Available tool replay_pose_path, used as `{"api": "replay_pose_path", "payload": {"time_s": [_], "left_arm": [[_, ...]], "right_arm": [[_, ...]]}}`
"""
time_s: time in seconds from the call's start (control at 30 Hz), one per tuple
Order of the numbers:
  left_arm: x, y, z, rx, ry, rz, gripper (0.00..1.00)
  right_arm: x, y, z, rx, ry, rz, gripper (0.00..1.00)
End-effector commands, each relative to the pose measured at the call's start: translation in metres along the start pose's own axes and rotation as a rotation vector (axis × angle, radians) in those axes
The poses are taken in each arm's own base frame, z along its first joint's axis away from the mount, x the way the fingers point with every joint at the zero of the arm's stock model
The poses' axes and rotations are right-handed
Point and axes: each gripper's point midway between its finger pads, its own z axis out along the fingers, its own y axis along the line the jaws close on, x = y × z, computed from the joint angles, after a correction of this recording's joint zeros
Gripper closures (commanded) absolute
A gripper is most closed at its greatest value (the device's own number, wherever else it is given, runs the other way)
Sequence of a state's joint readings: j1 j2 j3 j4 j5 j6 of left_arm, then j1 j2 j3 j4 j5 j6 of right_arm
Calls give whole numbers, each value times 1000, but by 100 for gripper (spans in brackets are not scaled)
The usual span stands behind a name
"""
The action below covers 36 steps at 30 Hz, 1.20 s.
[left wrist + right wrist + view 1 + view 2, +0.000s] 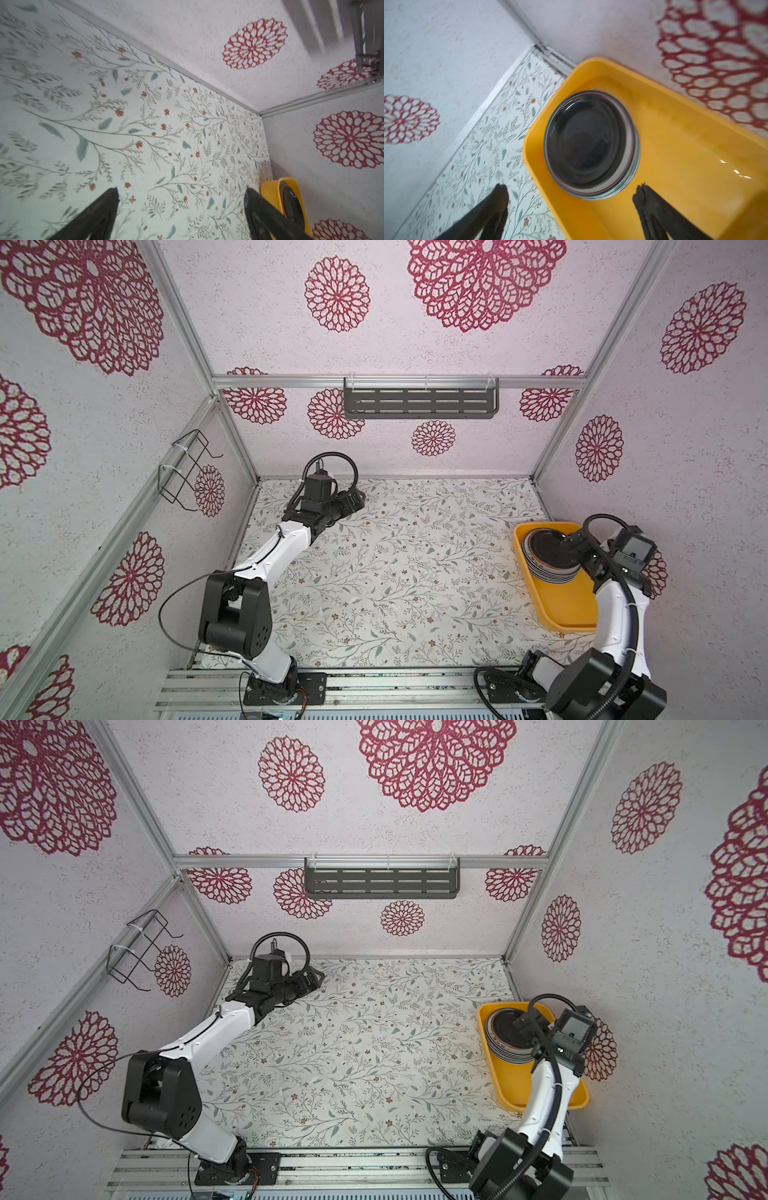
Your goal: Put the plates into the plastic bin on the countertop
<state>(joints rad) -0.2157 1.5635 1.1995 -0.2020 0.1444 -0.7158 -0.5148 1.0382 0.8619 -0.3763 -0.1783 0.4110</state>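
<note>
**Right gripper** [572,192]: jaws stood wide apart and gripped nothing. The tips sat just short of the stack of plates, one finger over the bin and the other over the countertop beside it.

**Plates** [587,141]: one stack with a black plate on top and paler rims showing beneath. It sat in the bin's far end, toward the back wall.

**Bin** [685,145]: yellow, on the countertop [415,572] against the right wall.

**Left gripper** [181,192]: jaws were also wide apart and empty. It was held above bare countertop near the back left corner, well apart from the bin.
</note>
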Motion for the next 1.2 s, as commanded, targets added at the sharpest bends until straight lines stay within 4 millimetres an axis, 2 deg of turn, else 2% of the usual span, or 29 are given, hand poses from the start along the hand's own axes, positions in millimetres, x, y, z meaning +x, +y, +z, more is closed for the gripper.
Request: {"api": "replay_pose_path", "payload": {"time_s": [0.0,0.07,0.2,0.37,0.5,0.6,0.73,0.87,0.97,1.07,1.17], "left_arm": [[-31,37,-33,-154,-151,67,3],[-41,63,-51,-240,-220,108,3],[-54,100,-84,-379,-376,227,3],[-49,144,-112,-464,-564,298,3],[-33,179,-130,-509,-670,280,3],[-16,199,-129,-532,-644,280,3],[-1,221,-122,-559,-649,272,3],[-9,225,-113,-539,-641,305,3],[-13,232,-104,-508,-671,316,3],[-7,237,-83,-458,-634,338,3],[-5,237,-74,-449,-558,339,3]], "right_arm": [[2,26,-12,-29,-75,-101,1],[10,34,-15,-26,-99,-129,1],[23,48,-20,-26,-136,-189,1],[37,66,-24,-7,-217,-295,1],[51,83,-22,-1,-332,-431,1],[64,90,-13,-32,-399,-500,1],[71,85,-1,-40,-483,-516,1],[79,80,6,-75,-567,-510,1],[86,76,17,-55,-552,-528,1],[92,76,27,-48,-540,-539,1],[95,72,35,-35,-553,-522,1]]}}
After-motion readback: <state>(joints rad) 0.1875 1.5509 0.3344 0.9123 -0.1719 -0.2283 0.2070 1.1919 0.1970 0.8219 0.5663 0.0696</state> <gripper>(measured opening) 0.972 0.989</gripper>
